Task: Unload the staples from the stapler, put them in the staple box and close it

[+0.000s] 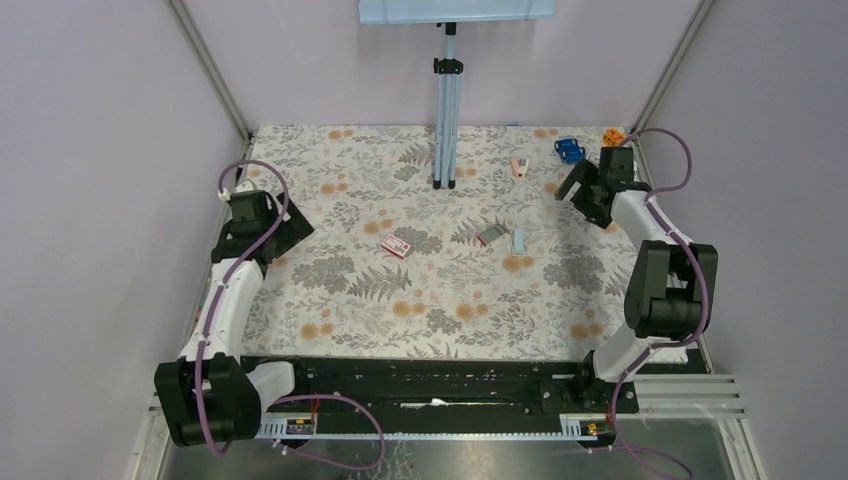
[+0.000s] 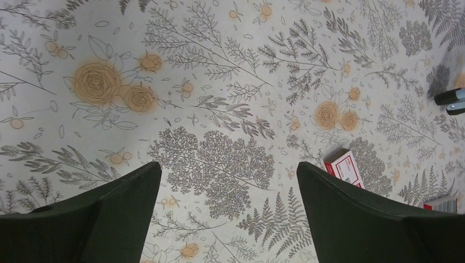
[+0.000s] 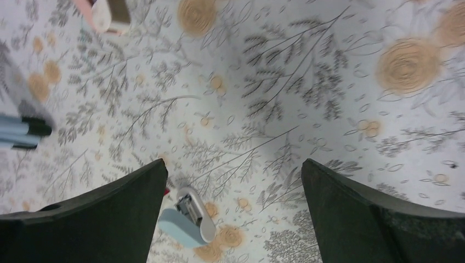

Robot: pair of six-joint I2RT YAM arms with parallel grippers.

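Hovering in approach, we have our right gripper (image 3: 233, 167) spread and empty, the blue stapler (image 3: 185, 220) just beside one finger. No staples show; probably still inside. Our left gripper (image 2: 227, 167) is spread, empty and well apart. Next we should lower and pin the stapler.

Robotics lab test cell: plain lilac panels (image 1: 100, 150) on aluminium posts (image 1: 211, 70) enclose a floral-clothed table (image 1: 330, 290); 2 robots, left arm (image 1: 225, 300) and right arm (image 1: 660, 285), bolted to a black rail (image 1: 440, 382).

pale lilac walls (image 1: 100, 150) enclose an evenly lit floral-print tabletop (image 1: 350, 300).
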